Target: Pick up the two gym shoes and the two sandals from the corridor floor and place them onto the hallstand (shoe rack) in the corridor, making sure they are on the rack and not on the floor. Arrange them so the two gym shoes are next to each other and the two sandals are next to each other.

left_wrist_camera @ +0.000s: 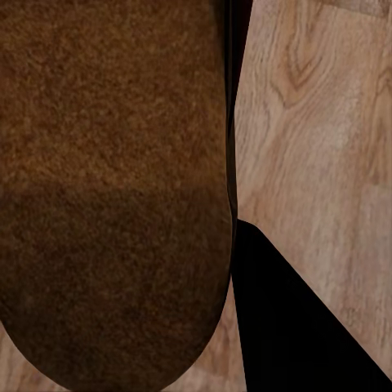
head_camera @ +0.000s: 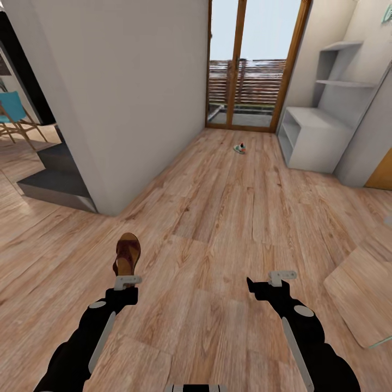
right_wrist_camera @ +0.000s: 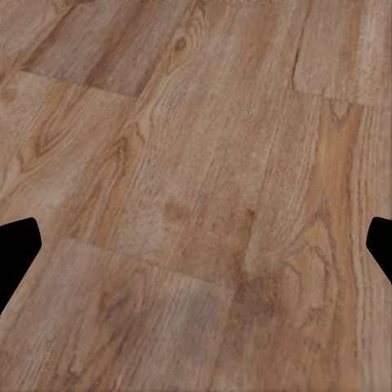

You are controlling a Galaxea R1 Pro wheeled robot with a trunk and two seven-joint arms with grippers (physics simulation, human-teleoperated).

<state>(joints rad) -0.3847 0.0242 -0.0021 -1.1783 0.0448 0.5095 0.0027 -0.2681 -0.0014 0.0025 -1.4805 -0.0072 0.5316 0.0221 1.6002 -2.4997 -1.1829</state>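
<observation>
Left gripper (head_camera: 127,282): clamped on a sandal (head_camera: 127,256), which sticks out ahead of the wrist, toe forward, off the floor by the look of it. The left wrist view shows dark brown sole (left_wrist_camera: 114,188) pressed close along one black finger (left_wrist_camera: 286,318).
Right gripper (head_camera: 272,283): spread wide with nothing in it; its fingertips (right_wrist_camera: 16,245) sit at opposite edges of the right wrist view with bare planks between.
Sandal: one only, brown straps over a tan footbed, carried low over the floor (head_camera: 218,218) at the left of the head view.
Gym shoe (head_camera: 239,147): a small white shape with red and dark marks, well down the corridor near the glass door (head_camera: 250,65); too small to tell how it lies.
Other shoes: I can't place them from here.
Rack (head_camera: 313,136): light grey, far right against the wall, bench base with slab shelves above. Well apart from the robot.
Step in hand: I'd judge it a carry, sandal to rack.
Doing it well: keep the grip firm, hold the sandal level, roll up square to the bench, and set it well in from the edge with room beside it for its mate.
Risk: a flat sole could pivot or slip between the fingers if the arm swings.
</observation>
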